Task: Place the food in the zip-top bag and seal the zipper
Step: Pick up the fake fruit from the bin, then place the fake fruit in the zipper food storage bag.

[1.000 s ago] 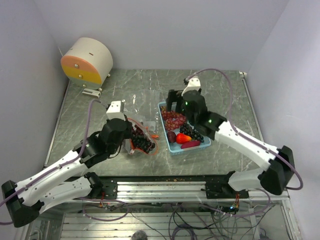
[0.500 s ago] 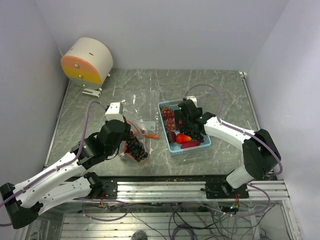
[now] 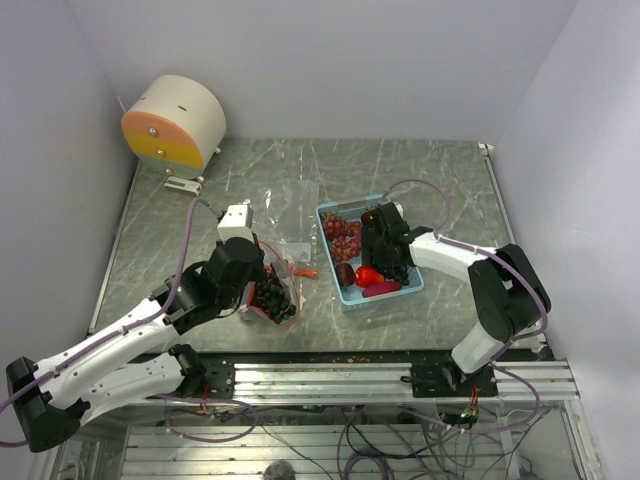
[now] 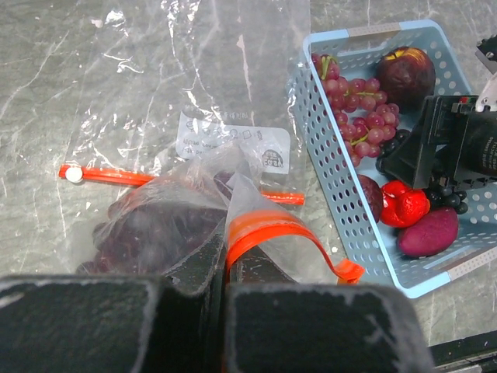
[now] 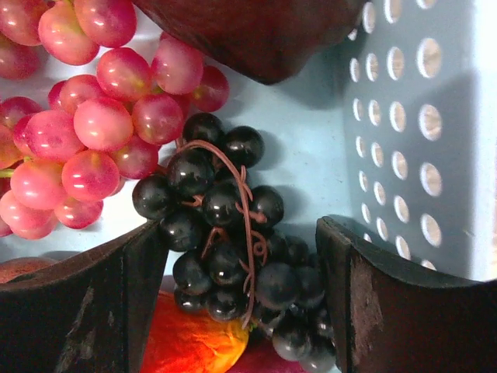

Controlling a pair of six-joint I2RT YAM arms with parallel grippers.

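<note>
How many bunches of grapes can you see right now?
3: a pink-red bunch and a black bunch in the blue tray, and a dark bunch inside the bag. The right arm may hide more.

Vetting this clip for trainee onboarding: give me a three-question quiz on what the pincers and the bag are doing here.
1. True or false: the left pincer is shut on the zip-top bag at its orange zipper.
2. What sits between the fingers of the open right pincer in the blue tray? A) pink grapes B) black grape cluster C) purple root
3. Short answer: what food is already inside the bag?
Key: 1 true; 2 B; 3 a dark grape bunch.
</note>
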